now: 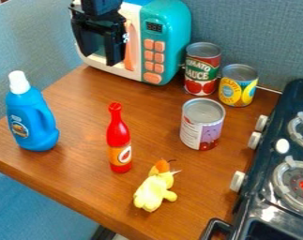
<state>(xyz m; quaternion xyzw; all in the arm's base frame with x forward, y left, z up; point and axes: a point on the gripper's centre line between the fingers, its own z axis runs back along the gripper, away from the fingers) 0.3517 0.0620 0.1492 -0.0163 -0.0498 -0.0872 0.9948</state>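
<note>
Black gripper (pixel 101 58) hung at the upper left of the frame, fingers wide apart, seemingly empty; just to their picture-right, the orange handle (pixel 130 47) of the toy microwave (pixel 173 28) ran nearly upright.

On the table (pixel 72 108), a bottle (pixel 119 140) stands between a jug (pixel 32 119) and a can (pixel 202 125), the microwave (pixel 173 40) behind.

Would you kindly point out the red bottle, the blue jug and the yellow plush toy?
Red bottle (pixel 118 138), camera view: middle of its body.
Blue jug (pixel 31 119), camera view: its front side.
Yellow plush toy (pixel 152 191), camera view: its torso.
</note>
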